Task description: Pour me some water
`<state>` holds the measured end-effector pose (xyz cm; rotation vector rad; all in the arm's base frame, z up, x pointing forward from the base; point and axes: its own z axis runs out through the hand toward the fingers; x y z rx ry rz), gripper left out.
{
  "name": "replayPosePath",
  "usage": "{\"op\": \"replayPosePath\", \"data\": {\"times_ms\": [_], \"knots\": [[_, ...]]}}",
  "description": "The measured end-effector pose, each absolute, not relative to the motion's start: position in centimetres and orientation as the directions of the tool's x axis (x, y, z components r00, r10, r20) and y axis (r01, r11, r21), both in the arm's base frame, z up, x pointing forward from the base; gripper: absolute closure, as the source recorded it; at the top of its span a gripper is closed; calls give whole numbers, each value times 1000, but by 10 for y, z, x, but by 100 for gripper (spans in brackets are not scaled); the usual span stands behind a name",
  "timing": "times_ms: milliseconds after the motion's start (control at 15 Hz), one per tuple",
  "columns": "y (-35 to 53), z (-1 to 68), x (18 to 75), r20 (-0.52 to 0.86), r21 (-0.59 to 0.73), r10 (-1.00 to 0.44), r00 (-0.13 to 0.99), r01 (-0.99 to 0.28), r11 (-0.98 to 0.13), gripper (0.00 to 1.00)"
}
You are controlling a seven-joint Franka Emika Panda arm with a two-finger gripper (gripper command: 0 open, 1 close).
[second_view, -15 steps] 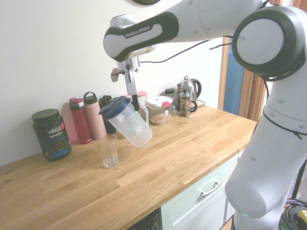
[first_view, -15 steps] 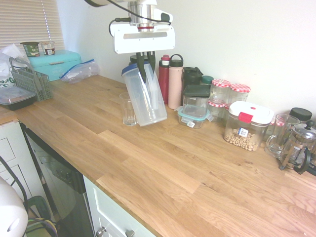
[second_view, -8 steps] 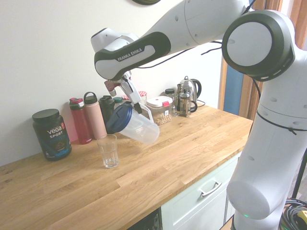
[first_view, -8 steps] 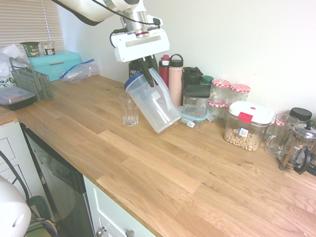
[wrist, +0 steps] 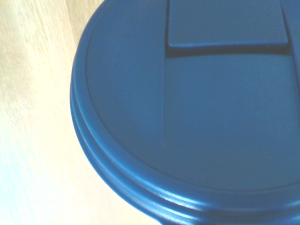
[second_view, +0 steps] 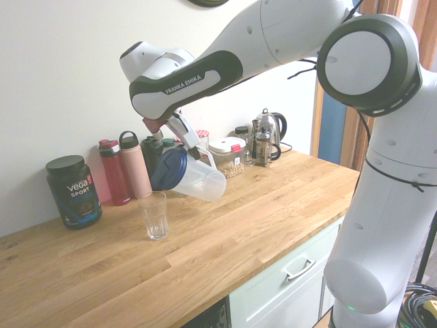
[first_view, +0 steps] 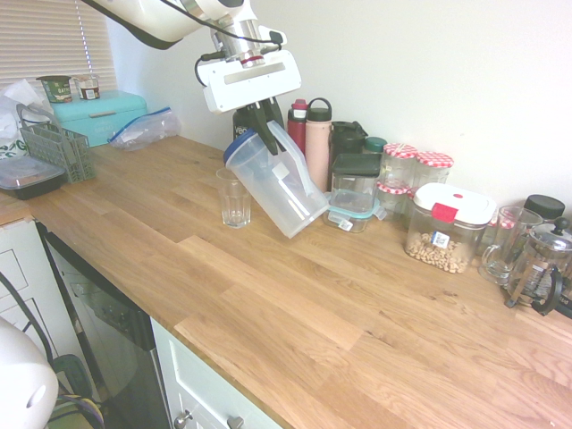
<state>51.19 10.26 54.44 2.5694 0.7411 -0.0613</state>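
Clear plastic pitcher with blue lid, clamped by the gripper, is tilted; water may overshoot the clear tumbler at eight o'clock.

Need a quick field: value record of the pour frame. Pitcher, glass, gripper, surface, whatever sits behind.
gripper: gripper shut on pitcher handle
pitcher: clear pitcher with blue lid, lifted and tilted, lid end toward the glass
glass: drinking glass upright on the counter, below the lid; looks empty
water: no stream visible
surface: wooden counter
behind: red bottle, pink bottle, black tub along the wall
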Motion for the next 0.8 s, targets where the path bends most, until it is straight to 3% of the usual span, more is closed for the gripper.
{"op": "replayPosePath", "data": {"times_ms": [200,467,800], "knots": [[85,579,497,-71,320,462,884,459,-829,100],[16,649,469,66,176,299,952,284,-943,100],[-69,646,491,161,14,48,986,46,-999,100]]}}
